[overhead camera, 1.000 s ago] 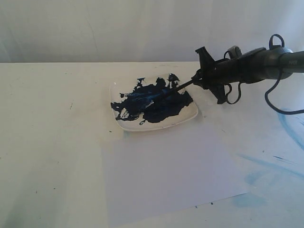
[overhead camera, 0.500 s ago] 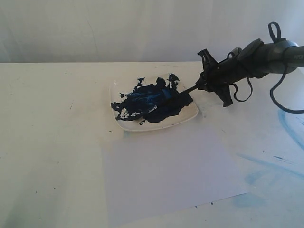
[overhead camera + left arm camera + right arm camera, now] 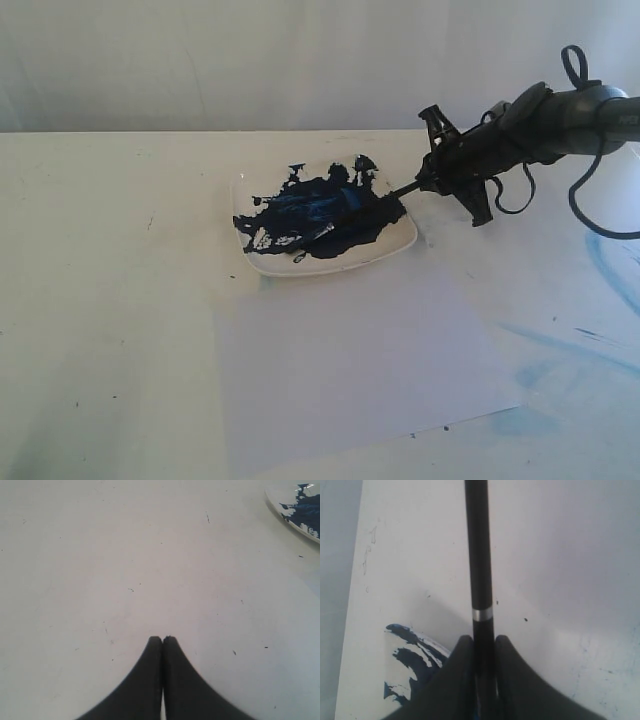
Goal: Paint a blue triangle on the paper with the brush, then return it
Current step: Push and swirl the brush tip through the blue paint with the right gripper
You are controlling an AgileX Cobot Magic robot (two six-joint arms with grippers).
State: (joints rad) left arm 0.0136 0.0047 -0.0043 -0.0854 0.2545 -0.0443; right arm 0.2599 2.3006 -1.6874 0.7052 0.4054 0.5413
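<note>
My right gripper (image 3: 428, 182) is shut on the black handle of the brush (image 3: 372, 204). It hangs over the far right corner of the square white dish (image 3: 404, 238). The brush slants down to the left, and its bristle end lies in the dark-blue paint blotch (image 3: 330, 212) near the dish's front. In the right wrist view the brush (image 3: 479, 555) runs straight out between the fingers of my right gripper (image 3: 482, 639), its silver band just past them. The paper (image 3: 350, 370) lies in front of the dish, blank; no blue triangle shows. My left gripper (image 3: 162, 639) is shut on nothing over bare tabletop.
Pale-blue smears (image 3: 560, 345) stain the tabletop to the right of the paper. A corner of the dish (image 3: 295, 510) shows in the left wrist view. The left arm is outside the exterior view. A white wall backs the table.
My right gripper has tilted slightly at the dish's corner, and the brush tip has slid through the paint toward the dish's front left.
</note>
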